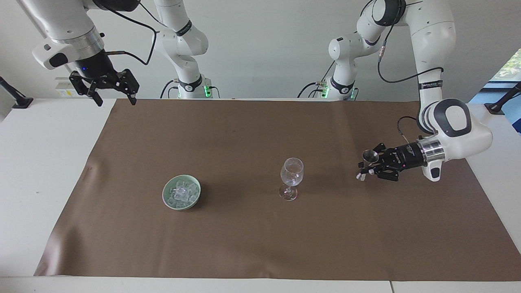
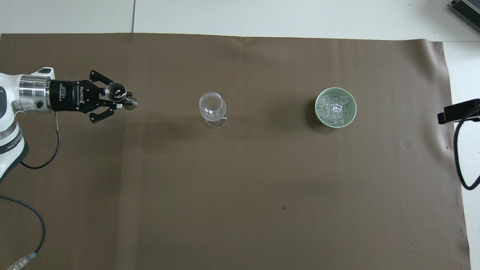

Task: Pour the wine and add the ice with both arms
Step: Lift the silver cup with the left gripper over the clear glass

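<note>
The left tool (image 1: 368, 168) hangs over the brown mat (image 1: 260, 228) near the left arm's end of the bench (image 1: 40, 171), clenched on the steel jigger (image 1: 369, 155), which it holds off the surface with its wide mouth facing up. In the overhead view the jigger (image 2: 116, 91) shows its round open cup just beside the black fingers (image 2: 98, 77), and no liquid can be made out inside it. The clear stemmed glass (image 1: 291, 178) stands upright on the mat about midway between the two ends of the bench, well apart from the held jigger. Toward the right arm's end sits the pale green bowl (image 1: 167, 202), holding a heap of clear ice chunks (image 1: 182, 192); bowl and glass are about equally far from the robots. The right tool (image 1: 114, 94) waits in the air by the mat's edge at the right arm's end, its fingers released and holding nothing.
</note>
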